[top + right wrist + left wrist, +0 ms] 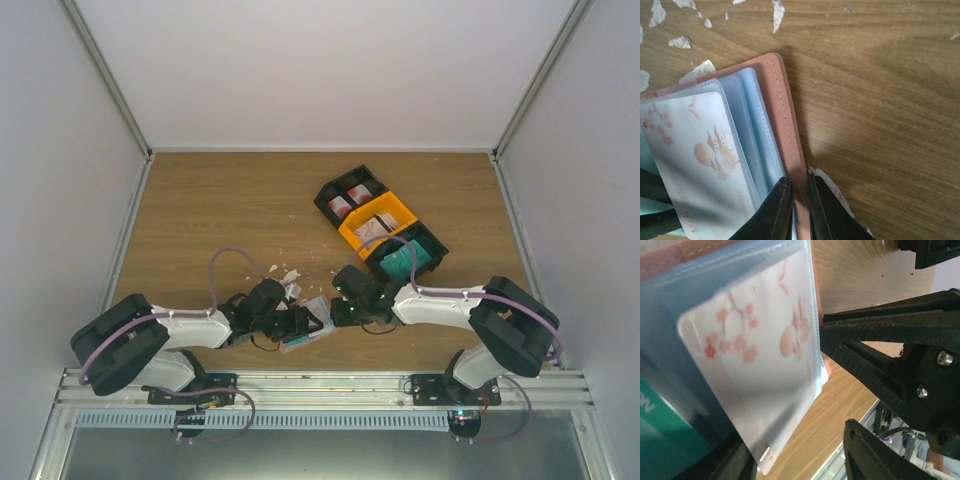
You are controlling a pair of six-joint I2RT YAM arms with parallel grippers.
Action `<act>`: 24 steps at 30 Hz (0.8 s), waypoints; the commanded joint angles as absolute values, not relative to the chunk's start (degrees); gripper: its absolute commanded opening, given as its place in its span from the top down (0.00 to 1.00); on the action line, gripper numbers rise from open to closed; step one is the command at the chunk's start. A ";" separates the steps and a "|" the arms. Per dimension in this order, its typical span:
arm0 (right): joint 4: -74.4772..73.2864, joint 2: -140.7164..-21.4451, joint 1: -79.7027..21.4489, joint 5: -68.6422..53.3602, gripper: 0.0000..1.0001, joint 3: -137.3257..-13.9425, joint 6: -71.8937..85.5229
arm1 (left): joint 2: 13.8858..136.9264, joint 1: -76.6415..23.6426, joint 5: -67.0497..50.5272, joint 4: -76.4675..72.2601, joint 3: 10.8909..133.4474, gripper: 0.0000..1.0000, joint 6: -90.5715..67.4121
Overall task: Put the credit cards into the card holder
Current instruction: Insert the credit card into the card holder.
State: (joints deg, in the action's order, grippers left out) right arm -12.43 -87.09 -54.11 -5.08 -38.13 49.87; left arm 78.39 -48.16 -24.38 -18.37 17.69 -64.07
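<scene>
1. Wood-grain desk (220, 220) boxed in by white walls, with white crumbs (777, 12) scattered near the card holder, way too many to count.
2. The card holder (785, 125) lies open, low and centre in the overhead view. It's right where the left arm (190, 325) and right arm (440, 305) meet, so from up there most of it is hidden under them.
3. Right jaws are slightly open around the salmon cover's edge at the bottom of the right wrist view. The clear sleeves fan off to the left.
4. Left jaws stand apart. One black finger (880, 355) sits clear of the sleeve with bare wood showing between. The other is mostly cut off at lower left.
5. One white card with red blossoms (755, 350) sits inside the front sleeve. One teal card (662, 435) pokes in at lower left, cropped, so I can't tell if it's sleeved.
6. Three bins run diagonally, upper right of centre: black bin (350, 195), orange bin (378, 222), second black bin (408, 255). Contents are too small to make out beyond red-white bits and something teal.
</scene>
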 commanded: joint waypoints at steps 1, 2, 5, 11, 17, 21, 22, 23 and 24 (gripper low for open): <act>-21.32 -86.97 -54.85 -2.51 0.88 -35.63 50.96 | 74.79 -49.66 -21.11 -4.52 18.57 0.46 -61.18; -21.28 -86.63 -54.85 -2.47 0.87 -35.68 51.05 | 73.45 -49.85 -20.37 -2.85 18.69 0.43 -61.22; -21.23 -85.86 -54.85 -2.36 0.81 -35.68 51.27 | 69.79 -50.37 -18.67 1.36 19.28 0.33 -61.92; -19.87 -83.70 -54.84 -2.40 0.72 -34.86 51.17 | 66.36 -51.21 -15.20 8.94 22.13 0.30 -62.25; -17.32 -82.22 -54.84 -3.79 0.66 -33.97 50.90 | 65.54 -52.04 -12.75 14.72 24.18 0.28 -62.35; -15.05 -80.36 -54.87 -5.37 0.60 -33.08 51.06 | 65.39 -54.11 -10.32 20.55 27.27 0.25 -61.20; -14.88 -80.07 -54.85 -5.45 0.59 -33.05 51.06 | 65.39 -54.78 -9.33 22.23 28.08 0.24 -61.10; -14.85 -79.93 -54.85 -5.50 0.59 -33.11 51.06 | 65.51 -55.24 -8.63 23.33 28.65 0.24 -60.90; -14.74 -79.82 -54.89 -5.49 0.59 -33.13 51.08 | 65.55 -55.62 -8.03 24.15 29.10 0.24 -60.64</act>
State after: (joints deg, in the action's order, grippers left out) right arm -14.02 -80.82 -54.33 -5.41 -34.28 50.89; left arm 66.15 -53.87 -12.56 17.19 26.35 -61.91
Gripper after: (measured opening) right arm 0.408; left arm 0.759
